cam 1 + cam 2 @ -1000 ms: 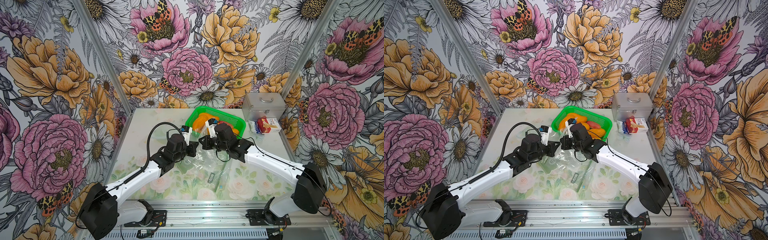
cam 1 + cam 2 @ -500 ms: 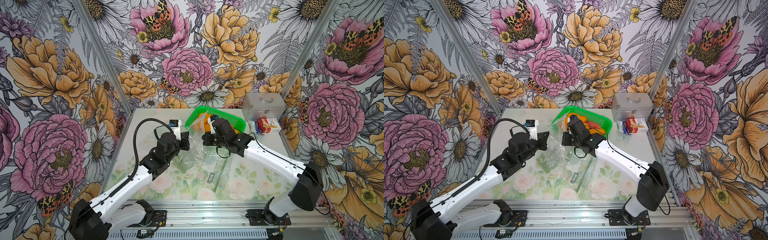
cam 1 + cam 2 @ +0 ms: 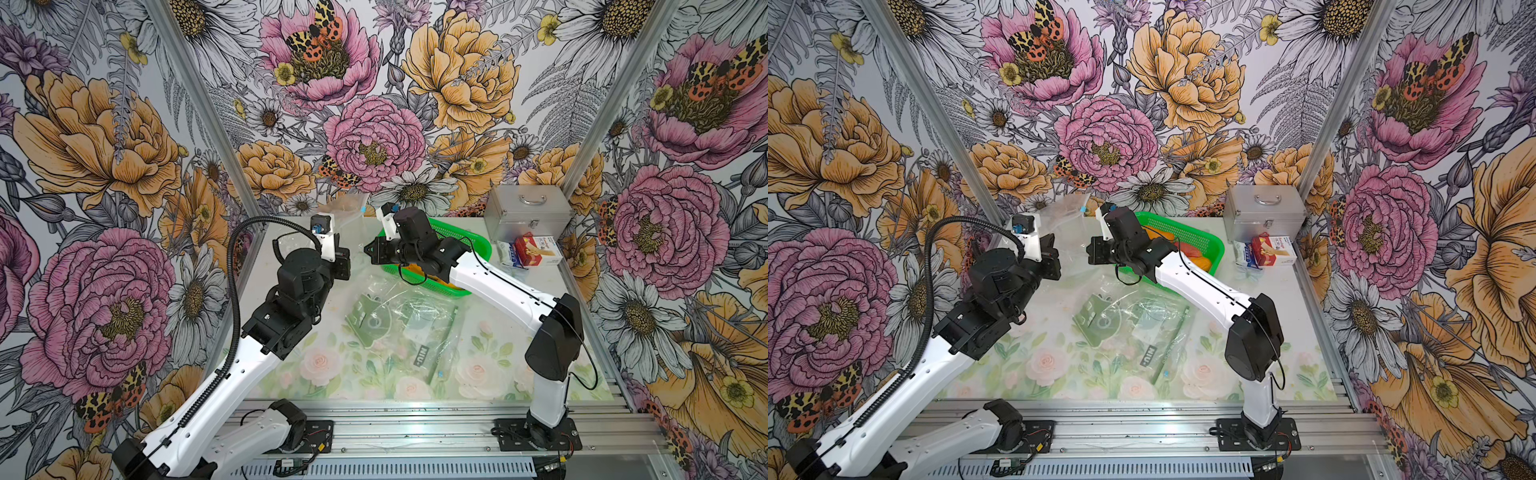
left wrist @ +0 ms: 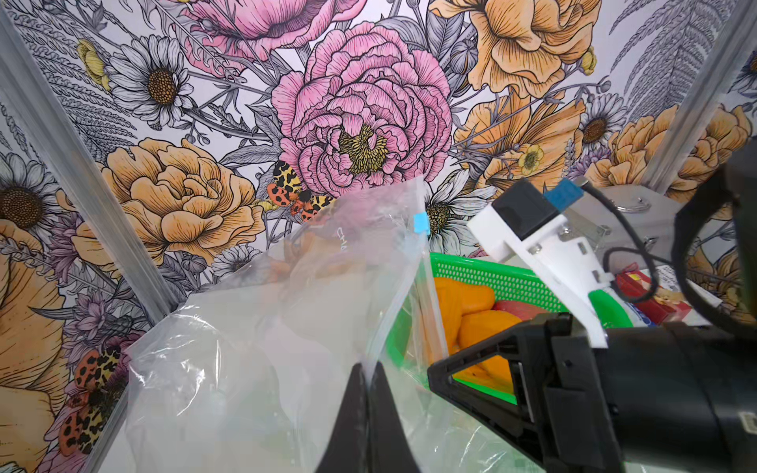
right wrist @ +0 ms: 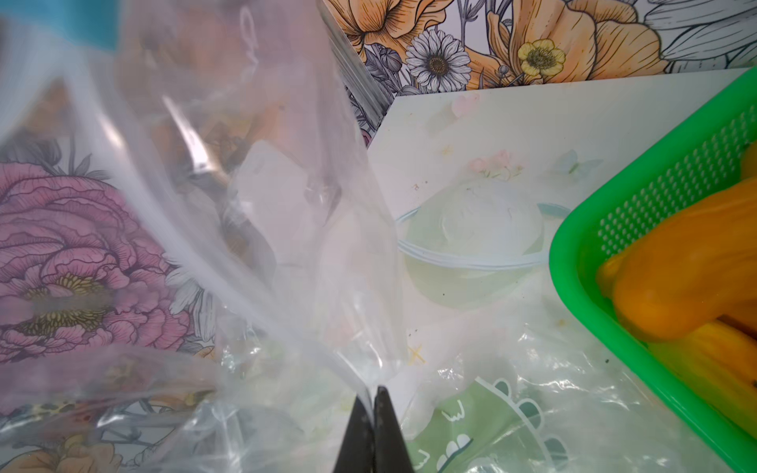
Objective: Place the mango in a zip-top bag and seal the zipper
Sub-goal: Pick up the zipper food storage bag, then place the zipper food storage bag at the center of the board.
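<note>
Both grippers are shut on one clear zip-top bag (image 3: 347,216) (image 3: 1064,214), which hangs in the air between them above the back of the table. Its blue slider (image 4: 420,224) sits at the top corner. In the left wrist view my left gripper (image 4: 368,366) pinches an edge of the bag (image 4: 266,327). My right gripper (image 5: 373,391) pinches another edge of the bag (image 5: 245,204). In both top views the left gripper (image 3: 343,266) (image 3: 1054,257) points to the back wall. Orange mangoes (image 4: 463,299) (image 5: 688,282) (image 3: 1163,235) lie in the green basket (image 3: 478,245).
A pile of clear bags with a green printed card (image 3: 374,320) (image 3: 1100,320) lies mid-table below the grippers. A silver case (image 3: 525,212) and small red and white boxes (image 3: 536,251) stand at the back right. A clear round lid (image 5: 475,245) lies beside the basket.
Both grippers have risen from the pile with the bag pinched between them and moved apart. The left arm swung left and up, and the bag now hangs above the back of the table.
</note>
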`<state>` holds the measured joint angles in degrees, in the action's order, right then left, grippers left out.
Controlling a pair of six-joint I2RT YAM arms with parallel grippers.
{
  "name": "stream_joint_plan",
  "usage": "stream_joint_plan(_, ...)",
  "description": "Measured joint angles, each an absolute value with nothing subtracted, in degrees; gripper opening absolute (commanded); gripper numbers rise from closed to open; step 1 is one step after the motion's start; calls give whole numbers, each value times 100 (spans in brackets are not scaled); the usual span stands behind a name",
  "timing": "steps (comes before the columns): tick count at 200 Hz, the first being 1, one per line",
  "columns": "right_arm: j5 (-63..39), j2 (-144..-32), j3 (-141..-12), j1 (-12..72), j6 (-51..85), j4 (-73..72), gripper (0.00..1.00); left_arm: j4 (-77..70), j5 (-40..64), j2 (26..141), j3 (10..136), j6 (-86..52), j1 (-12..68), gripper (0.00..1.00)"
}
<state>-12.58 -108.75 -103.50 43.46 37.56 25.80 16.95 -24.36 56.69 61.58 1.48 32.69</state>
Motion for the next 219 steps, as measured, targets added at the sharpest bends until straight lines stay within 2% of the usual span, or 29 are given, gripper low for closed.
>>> stream_joint_plan(40, -1118, -10884, -9539, 4329, 3817, 2574, 2, 1831, -1616, 6219, 5699, -473, 2982, 0)
stream_joint_plan(63, -1074, -10916, -9253, 4320, 3852, 2593, 20, 1920, -1144, 6573, 5367, -875, 2954, 0)
stream_joint_plan(88, -1035, -10936, -9172, 4313, 3933, 2508, 28, 1953, -819, 6674, 5258, -1144, 2952, 0)
stream_joint_plan(106, -1022, -10936, -9161, 4316, 3990, 2377, 46, 1894, -703, 6674, 5258, -1280, 2947, 0)
stream_joint_plan(118, -987, -10925, -9142, 4316, 3962, 2314, 52, 1850, -628, 6685, 5258, -1361, 2943, 0)
stream_joint_plan(152, -792, -10903, -9113, 4316, 4029, 2279, 58, 1643, -438, 6696, 5258, -1566, 2928, 0)
stream_joint_plan(183, -576, -10919, -9122, 4316, 4198, 2226, 67, 1367, -316, 6665, 5155, -1776, 2842, 0)
stream_joint_plan(219, -451, -11445, -9612, 4316, 4283, 2176, 66, 1055, -292, 6501, 4866, -2069, 2630, 0)
